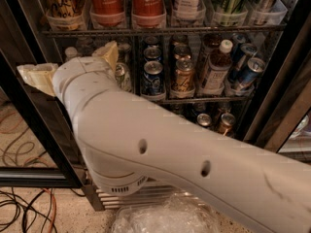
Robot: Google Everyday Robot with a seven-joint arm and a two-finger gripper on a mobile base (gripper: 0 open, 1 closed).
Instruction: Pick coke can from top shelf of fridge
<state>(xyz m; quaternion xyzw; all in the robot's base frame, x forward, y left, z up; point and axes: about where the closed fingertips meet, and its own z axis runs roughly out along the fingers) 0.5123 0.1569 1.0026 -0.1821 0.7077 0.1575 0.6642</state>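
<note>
Two coke cans stand side by side in clear trays on the top shelf (194, 29) of the fridge (272, 96): the left coke can (107, 1) and the right one (147, 1), both cut off by the top edge. My gripper (68, 58) is at the left, just below the top shelf and below-left of the left coke can. Its two cream fingers (36, 76) are spread wide apart with nothing between them. My white arm covers the lower middle of the view.
Other tall cans and a bottle (187, 1) share the top shelf. The middle rack holds short cans (152, 76) and bottles (216, 67). The black door frame (34, 125) stands at the left. Cables (24, 208) and crumpled plastic (165, 217) lie on the floor.
</note>
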